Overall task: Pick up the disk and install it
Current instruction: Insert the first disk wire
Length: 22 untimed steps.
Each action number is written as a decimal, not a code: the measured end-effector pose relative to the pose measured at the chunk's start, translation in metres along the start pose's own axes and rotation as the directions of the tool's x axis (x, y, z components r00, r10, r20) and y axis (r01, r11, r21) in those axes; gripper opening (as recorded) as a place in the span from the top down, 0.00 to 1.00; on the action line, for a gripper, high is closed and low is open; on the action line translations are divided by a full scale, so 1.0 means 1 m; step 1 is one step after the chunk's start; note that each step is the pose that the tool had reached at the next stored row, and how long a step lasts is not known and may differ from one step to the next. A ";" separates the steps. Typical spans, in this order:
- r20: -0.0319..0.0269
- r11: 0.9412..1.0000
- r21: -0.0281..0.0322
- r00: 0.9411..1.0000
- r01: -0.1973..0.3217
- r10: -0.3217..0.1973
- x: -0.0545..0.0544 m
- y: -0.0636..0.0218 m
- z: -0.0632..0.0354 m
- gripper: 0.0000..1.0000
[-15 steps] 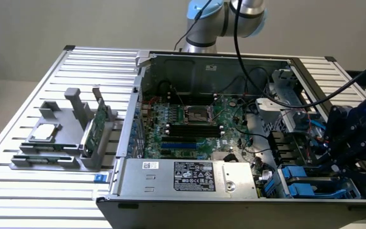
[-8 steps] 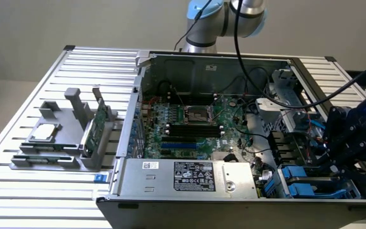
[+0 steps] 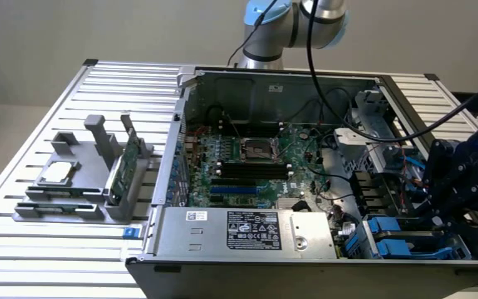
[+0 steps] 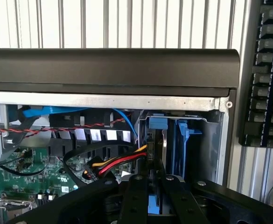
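The hand (image 4: 156, 196), nearest the lens, was clamped on the disk (image 4: 156, 205), which stood on edge between the blue rails (image 4: 183, 140) in the case's (image 3: 222, 249) corner bay; seating it well likely called for a straight, square push.

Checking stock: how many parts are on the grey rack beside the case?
2: a silver chip lying flat, and a green card standing on edge nearer the case. The rack's front slots may hide more.
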<state>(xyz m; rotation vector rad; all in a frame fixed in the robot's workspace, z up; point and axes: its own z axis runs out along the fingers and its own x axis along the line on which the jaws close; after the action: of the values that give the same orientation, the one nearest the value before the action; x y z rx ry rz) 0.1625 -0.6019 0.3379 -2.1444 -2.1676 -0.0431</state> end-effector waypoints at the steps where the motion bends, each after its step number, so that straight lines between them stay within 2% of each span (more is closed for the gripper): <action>1: 0.000 1.000 0.000 1.000 -0.001 0.001 0.000 0.0001 0.0001 0.84; 13: 0.002 1.000 0.002 1.000 -0.006 0.006 0.000 0.0013 0.0018 0.84; 22: 0.003 1.000 0.008 1.000 -0.011 0.011 0.001 0.0016 0.0023 0.84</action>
<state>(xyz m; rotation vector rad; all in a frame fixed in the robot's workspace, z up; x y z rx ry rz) 0.1640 -0.6008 0.3356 -2.1531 -2.1542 -0.0303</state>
